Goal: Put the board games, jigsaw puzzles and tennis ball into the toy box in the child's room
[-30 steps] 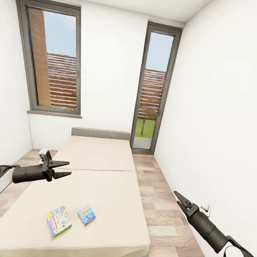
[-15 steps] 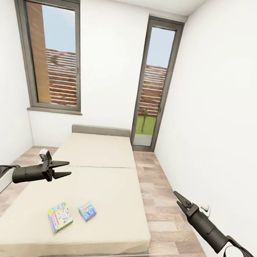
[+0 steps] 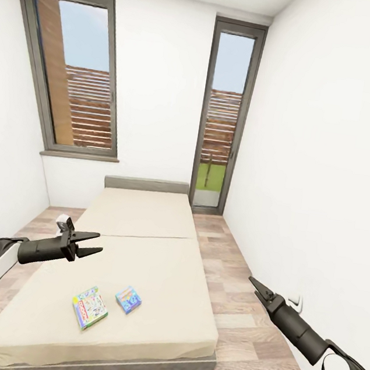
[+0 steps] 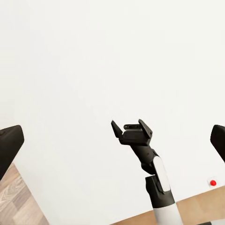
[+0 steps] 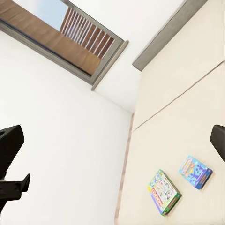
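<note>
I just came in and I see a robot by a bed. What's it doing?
The robot is facing the bed with both arms held out and nothing in them. Two board games lie flat side by side on the mattress near the foot. The left gripper hangs open over the bed's edge, and the right gripper hangs over the floor beside the bed. Neither touches a game yet.

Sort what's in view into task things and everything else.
Task things:
- green game, on the bed
- blue game, beside it, apart
- left gripper, open, empty
- right gripper, open, empty

Everything else:
- two windows
- wood floor
- white walls
- red button
</note>
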You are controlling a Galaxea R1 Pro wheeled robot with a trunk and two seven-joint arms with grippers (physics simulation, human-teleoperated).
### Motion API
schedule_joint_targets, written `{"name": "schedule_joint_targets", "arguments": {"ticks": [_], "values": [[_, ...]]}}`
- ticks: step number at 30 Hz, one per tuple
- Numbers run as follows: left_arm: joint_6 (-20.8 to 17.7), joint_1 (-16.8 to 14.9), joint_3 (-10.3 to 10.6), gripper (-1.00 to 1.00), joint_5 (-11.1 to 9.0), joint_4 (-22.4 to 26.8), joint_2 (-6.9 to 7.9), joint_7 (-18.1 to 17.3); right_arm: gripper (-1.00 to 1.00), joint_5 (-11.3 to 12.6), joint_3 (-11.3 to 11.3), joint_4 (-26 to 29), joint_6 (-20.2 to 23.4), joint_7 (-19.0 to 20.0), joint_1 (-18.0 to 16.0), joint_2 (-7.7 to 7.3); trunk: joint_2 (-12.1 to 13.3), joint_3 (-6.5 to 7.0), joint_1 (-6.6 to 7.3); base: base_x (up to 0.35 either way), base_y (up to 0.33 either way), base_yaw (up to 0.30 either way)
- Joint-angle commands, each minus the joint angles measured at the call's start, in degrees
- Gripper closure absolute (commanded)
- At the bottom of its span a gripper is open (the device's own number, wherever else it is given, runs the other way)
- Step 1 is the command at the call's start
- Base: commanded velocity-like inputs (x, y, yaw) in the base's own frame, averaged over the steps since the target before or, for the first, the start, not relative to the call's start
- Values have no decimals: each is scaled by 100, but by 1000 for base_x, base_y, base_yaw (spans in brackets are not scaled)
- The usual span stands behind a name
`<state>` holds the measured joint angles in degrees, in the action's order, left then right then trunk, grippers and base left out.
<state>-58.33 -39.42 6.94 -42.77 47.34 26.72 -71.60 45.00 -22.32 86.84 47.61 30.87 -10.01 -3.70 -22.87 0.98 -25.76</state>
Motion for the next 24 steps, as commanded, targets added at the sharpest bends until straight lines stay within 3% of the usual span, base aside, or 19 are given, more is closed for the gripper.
{"name": "schedule_joint_targets", "arguments": {"ticks": [1,12,24], "values": [[-39,-4,18,-100,-21,-8,6,-13,-100,-9,-9,1,38,15,-3,3,-5,-4,-2,40,13,0],[-38,-4,10,-100,-21,-40,9,14,-100,-108,14,7,38,2,-9,2,-5,-9,-2,152,76,0],[-38,-4,4,-100,-27,-40,9,14,-100,-223,18,45,30,-1,-5,4,-5,-9,-2,19,50,0]]}}
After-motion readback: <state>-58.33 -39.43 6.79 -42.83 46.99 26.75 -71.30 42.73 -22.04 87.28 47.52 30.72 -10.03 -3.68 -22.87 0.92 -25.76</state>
